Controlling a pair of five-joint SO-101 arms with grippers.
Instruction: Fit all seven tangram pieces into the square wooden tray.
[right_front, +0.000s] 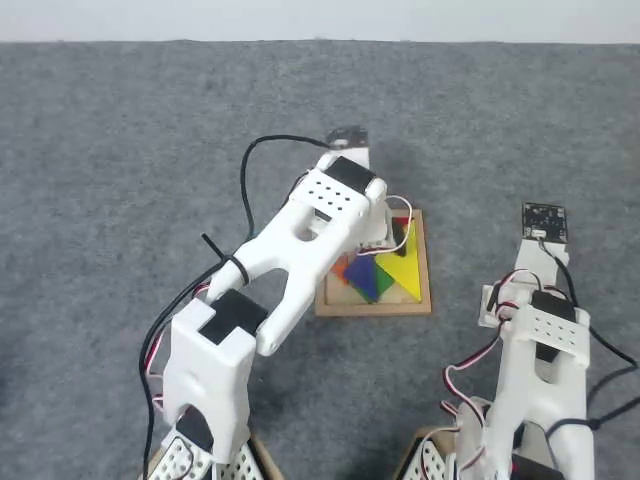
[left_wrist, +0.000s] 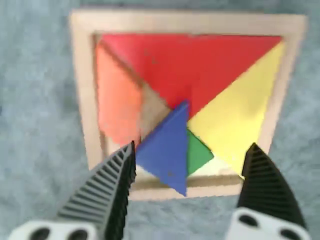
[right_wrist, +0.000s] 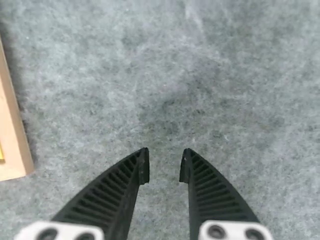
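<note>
The left jaws are spread wide in the left wrist view, with nothing held between them, above the square wooden tray (left_wrist: 82, 90). Inside the tray 5 colours can be made out: a large red triangle (left_wrist: 195, 60), a large yellow triangle (left_wrist: 240, 115), a blurred orange piece (left_wrist: 117, 100), a blue triangle (left_wrist: 167, 145) and a green piece (left_wrist: 199, 154). The blue triangle's tip crosses the tray's rim, and it hides part of the green piece. A patch of bare wood shows beside the orange piece.

In the high view the left arm (right_front: 300, 250) covers much of the tray, so the pieces under it cannot be counted.

The right jaws stand slightly apart, holding nothing, over the grey surface (right_wrist: 225, 75). Beside them, 1 corner of the tray is cut off at the frame's edge.
</note>
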